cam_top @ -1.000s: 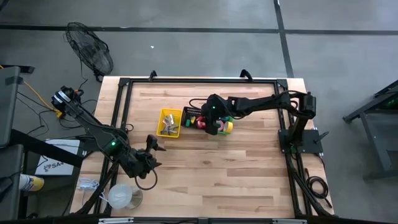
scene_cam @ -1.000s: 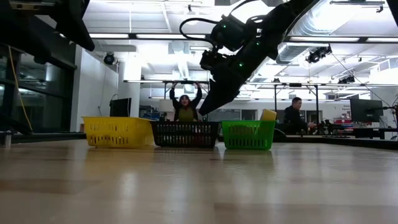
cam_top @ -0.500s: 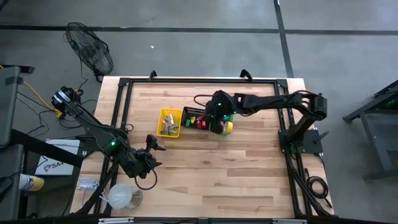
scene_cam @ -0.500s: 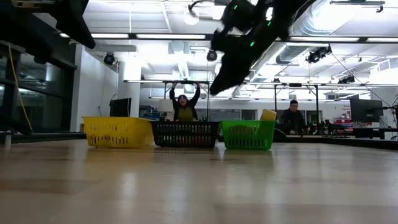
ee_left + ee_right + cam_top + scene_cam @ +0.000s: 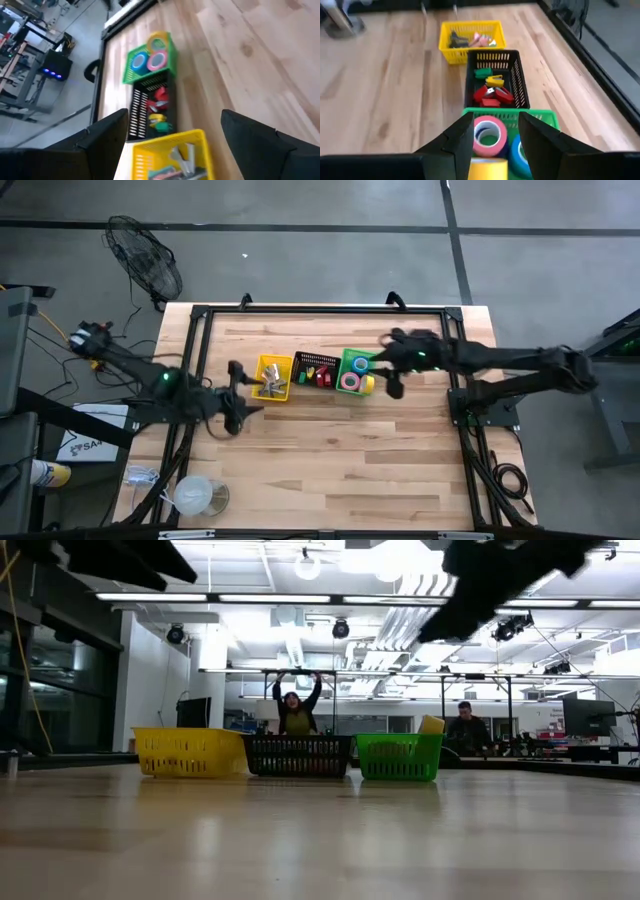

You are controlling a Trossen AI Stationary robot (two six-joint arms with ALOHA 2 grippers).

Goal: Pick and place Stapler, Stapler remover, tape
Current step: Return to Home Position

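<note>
Sorting looks finished: staple removers (image 5: 470, 39) lie in the yellow bin (image 5: 447, 48), staplers (image 5: 490, 93) in the black bin (image 5: 516, 75), tape (image 5: 490, 133) in the green bin (image 5: 131, 76); left claw (image 5: 173, 117) hangs wide open and right claw (image 5: 496, 120) part open, both empty, above the table (image 5: 350, 460).

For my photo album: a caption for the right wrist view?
Part-open right hand facing green bin of tape; black bin of staplers, yellow bin beyond.

A pale wooden bench (image 5: 330, 450) stands on a grey concrete floor (image 5: 300, 250) crossed by dark lines. A floor fan (image 5: 147, 265) sits off its far left corner. Beyond, strip lights (image 5: 250, 597) line a white ceiling, with two people (image 5: 297, 712) far behind.
</note>
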